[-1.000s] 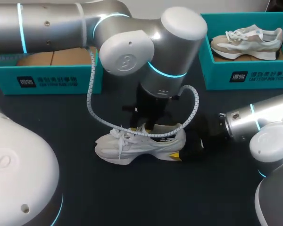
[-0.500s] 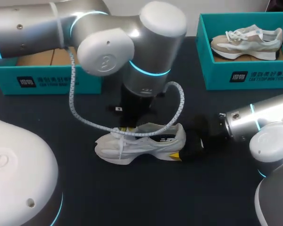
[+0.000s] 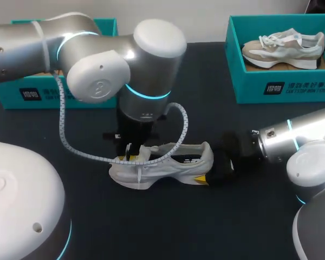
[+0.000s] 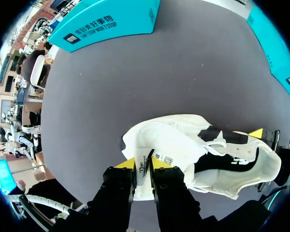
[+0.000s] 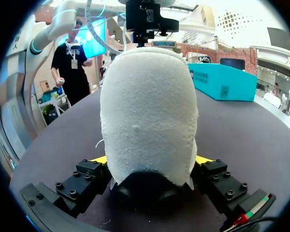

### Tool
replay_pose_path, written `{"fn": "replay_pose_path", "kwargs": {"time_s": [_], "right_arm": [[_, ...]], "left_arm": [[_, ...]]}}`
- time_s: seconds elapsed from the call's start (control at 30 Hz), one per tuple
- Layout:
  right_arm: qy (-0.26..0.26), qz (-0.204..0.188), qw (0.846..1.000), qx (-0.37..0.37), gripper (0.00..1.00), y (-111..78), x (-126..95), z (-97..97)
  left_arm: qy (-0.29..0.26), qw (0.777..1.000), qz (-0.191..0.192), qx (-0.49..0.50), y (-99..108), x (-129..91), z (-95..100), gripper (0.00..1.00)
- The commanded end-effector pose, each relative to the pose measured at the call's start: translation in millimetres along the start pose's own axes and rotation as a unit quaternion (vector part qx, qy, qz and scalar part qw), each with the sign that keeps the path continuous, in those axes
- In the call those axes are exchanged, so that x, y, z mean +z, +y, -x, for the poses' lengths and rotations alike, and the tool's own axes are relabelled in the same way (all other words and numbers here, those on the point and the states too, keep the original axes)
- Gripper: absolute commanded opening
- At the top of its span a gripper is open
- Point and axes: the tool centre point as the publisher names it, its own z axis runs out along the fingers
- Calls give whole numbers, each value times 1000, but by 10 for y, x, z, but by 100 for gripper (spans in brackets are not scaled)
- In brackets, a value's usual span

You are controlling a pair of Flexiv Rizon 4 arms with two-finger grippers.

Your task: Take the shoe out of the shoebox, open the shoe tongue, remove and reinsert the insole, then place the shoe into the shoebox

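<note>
**Step in hand.** Tongue opening. The shoe [image 3: 168, 162] is out of its box and rests on its sole in the middle of the surface [image 3: 206, 227], toe toward the left arm's side.

- Right gripper [image 3: 208, 176]: clamped on the heel, one finger on each side, as the right wrist view confirms [image 5: 150, 162]. It acts as the anchor.
- Left gripper [image 3: 131, 154]: positioned over the lace area. In the left wrist view its fingers are closed together on the tongue [image 4: 159, 142], pinching it at its free end [image 4: 144, 166].
- The shoe's opening shows dark behind the raised tongue. The dark insole with its white logo can be made out.

**Next move.** Judged from this state, the tongue needs to fold far enough toward the toe to expose the opening. The left gripper must then release it and reach inside for the insole while the right gripper retains the heel. Risk: the tongue may spring back on release.

**Change from the earlier frames.**

- The left arm has travelled from above the shoe's opening toward the toe, drawing the tongue with it.
- The shoe has kept its position; the right arm has not moved.

**Boxes.** The left box [image 3: 54, 95] and the right box [image 3: 281, 89] stand at the far edge, well apart from the shoe. The right box contains a second shoe [image 3: 284, 46].
</note>
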Motion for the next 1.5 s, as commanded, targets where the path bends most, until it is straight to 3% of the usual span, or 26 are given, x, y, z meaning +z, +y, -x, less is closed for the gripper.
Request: {"fn": "replay_pose_path", "kwargs": {"time_s": [0.03,0.2,0.23,0.33,0.47,0.6,0.73,0.9,0.97,1.5], "right_arm": [[-1,-1,1000,1,0,-46,54,-5],[-1,-1,1000,1,0,-46,54,-5],[-1,-1,1000,1,0,-46,54,-5],[-1,-1,1000,1,0,-46,54,-5],[-1,-1,1000,1,0,-46,54,-5],[-1,-1,1000,1,0,-46,54,-5],[-1,-1,1000,1,0,-46,54,-5],[-1,-1,1000,1,0,-46,54,-5],[-1,-1,1000,1,0,-46,54,-5],[-1,-1,1000,1,0,-46,54,-5]], "left_arm": [[4,1000,6,-8,-45,195,23,27],[0,1000,13,-14,-53,298,70,49],[-2,1000,14,-14,-51,313,78,72],[1,1000,16,-15,-49,318,121,100],[43,999,15,16,-49,134,206,100],[80,995,-12,61,-38,-149,246,100],[136,976,-41,164,-13,-431,239,100],[164,902,-39,398,50,-779,216,100],[166,832,14,528,95,-920,263,100],[166,832,14,528,95,-920,263,100]]}}
